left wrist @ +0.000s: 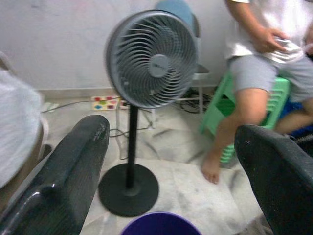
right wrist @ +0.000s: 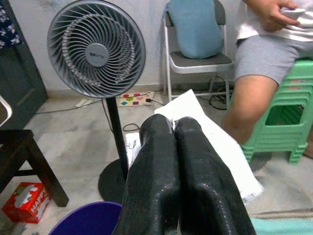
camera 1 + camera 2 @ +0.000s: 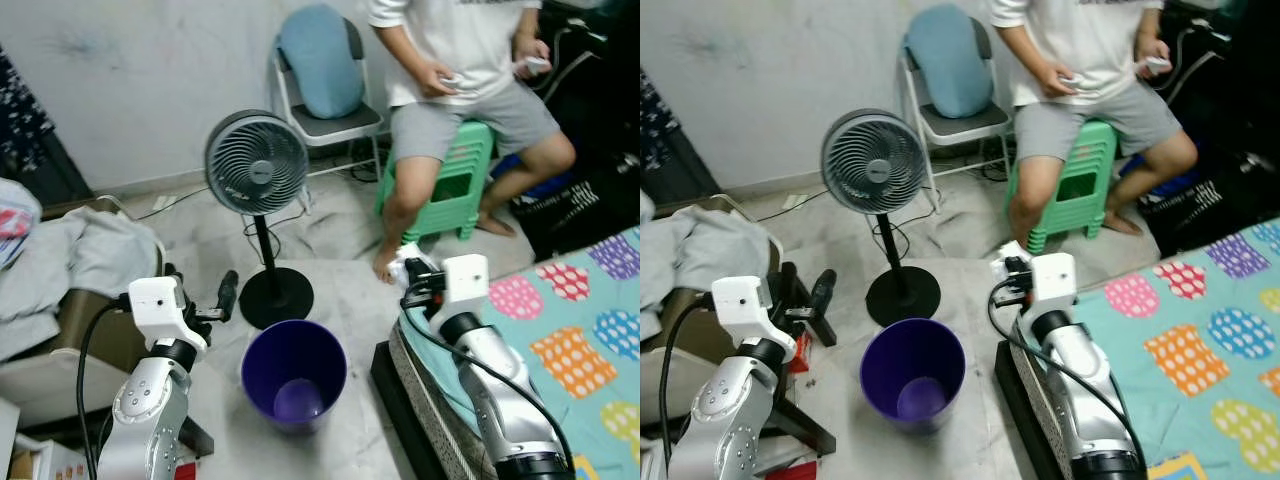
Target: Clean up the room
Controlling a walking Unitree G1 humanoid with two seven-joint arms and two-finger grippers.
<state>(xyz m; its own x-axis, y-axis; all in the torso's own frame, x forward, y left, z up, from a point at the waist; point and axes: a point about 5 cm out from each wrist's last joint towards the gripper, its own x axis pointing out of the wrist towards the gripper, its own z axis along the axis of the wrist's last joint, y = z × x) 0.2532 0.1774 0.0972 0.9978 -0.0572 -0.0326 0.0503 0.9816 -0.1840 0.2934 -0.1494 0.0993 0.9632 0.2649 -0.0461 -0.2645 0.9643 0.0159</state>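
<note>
Right gripper (image 2: 174,128): fingers pressed together, pinching white paper (image 2: 215,142), at 2 o'clock from purple bin (image 3: 294,374).
Left gripper (image 1: 171,161): fingers wide apart, holding nothing, at 10 o'clock from bin.

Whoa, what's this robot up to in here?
It is tidying the room. Its right gripper is shut on a white sheet of paper, held near the bed's edge beside a purple plastic bin on the floor. The left gripper is open on the bin's other side, holding nothing. Behind stand a grey pedestal fan and a person sitting on a green stool.
</note>
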